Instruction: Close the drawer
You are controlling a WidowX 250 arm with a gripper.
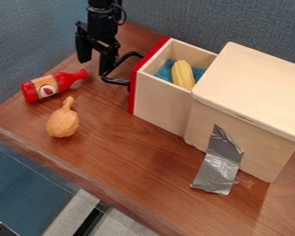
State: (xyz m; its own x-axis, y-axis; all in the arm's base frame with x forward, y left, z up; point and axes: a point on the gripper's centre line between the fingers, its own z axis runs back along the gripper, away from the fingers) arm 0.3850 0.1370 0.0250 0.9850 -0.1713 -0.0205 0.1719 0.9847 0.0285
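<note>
1. Silver tape (pixel 221 163), the nearest thing on the counter (pixel 128 161), runs down the side of a pale wooden cabinet (pixel 236 143) and onto the countertop.
2. A drawer (pixel 162 103) stands well out of the cabinet, open, its red front (pixel 136 90) facing the counter's left part.
3. Inside the drawer, a yellow ear of corn (pixel 183 74) lies against a blue cloth (pixel 165 71).
4. A black handle (pixel 116 82) juts from the red front toward the gripper (pixel 94 67).
5. The black arm (pixel 103 16) comes down from the top of the view, close to the counter's back corner. It is nearly vertical, with the gripper hanging below it and pointing down.
6. The jaws are spread, with a gap between them. One is on the bottle's side; the other is right at the handle's outer end, though whether they touch is hard to tell.
7. A red bottle (pixel 54 85) with an orange label lies on its side near the counter's far left edge, neck toward the gripper.
8. A tan, drumstick-shaped piece (pixel 63 122) rests between the bottle and the counter's front edge, narrow end toward the back.
</note>
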